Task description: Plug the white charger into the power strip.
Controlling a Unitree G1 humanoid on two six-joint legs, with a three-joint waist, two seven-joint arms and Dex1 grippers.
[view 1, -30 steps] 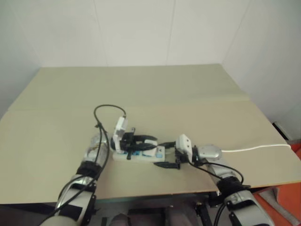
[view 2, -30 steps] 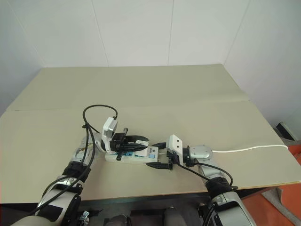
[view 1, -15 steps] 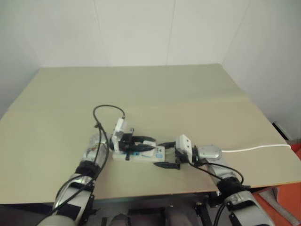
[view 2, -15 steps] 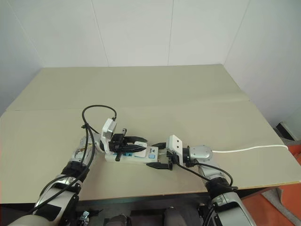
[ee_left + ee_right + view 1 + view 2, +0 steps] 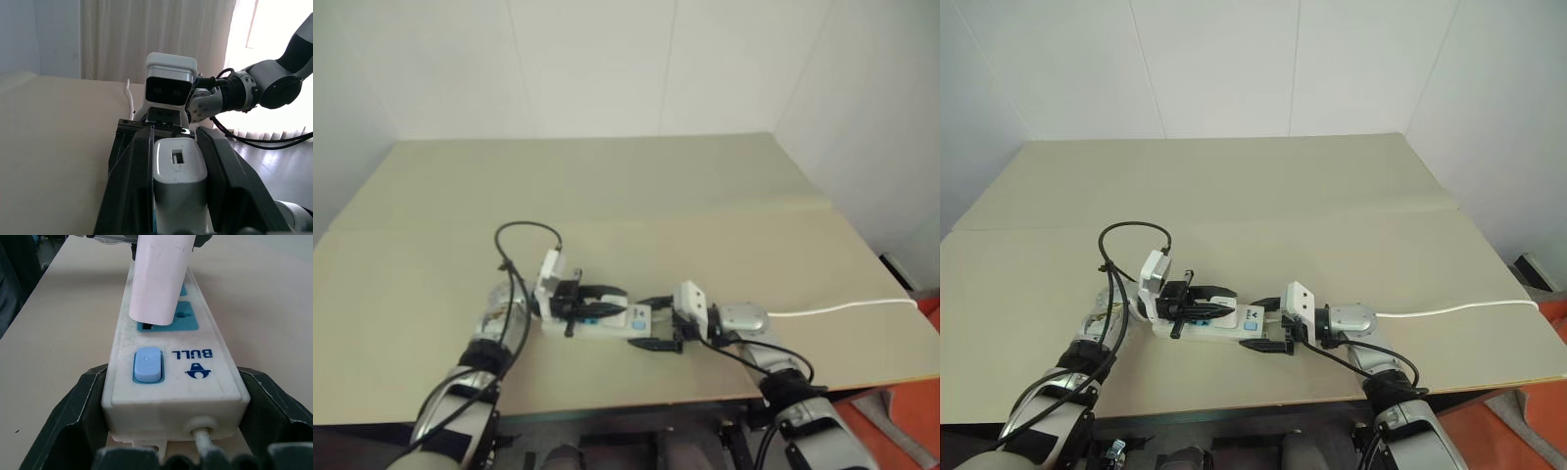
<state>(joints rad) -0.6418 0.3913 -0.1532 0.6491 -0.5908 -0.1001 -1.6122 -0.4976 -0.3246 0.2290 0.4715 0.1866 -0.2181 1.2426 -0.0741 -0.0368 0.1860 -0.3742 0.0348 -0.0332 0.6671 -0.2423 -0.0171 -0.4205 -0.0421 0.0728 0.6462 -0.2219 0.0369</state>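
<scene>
The strip [image 5: 171,367] lay on the table [image 5: 1332,186] near its front edge. The right gripper [image 5: 1271,333] clasped the strip's switch end between wide-set fingers. The left gripper [image 5: 176,196] was clenched on the charger [image 5: 178,181], which stood tilted with its base at the outlet beside the switch [image 5: 147,364].

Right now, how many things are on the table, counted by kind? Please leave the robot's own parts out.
Power strip: 1
White charger: 1, standing on the strip's outlet next to the switch
White cord: 1, running from the strip's end off to the right
Total: 3
</scene>
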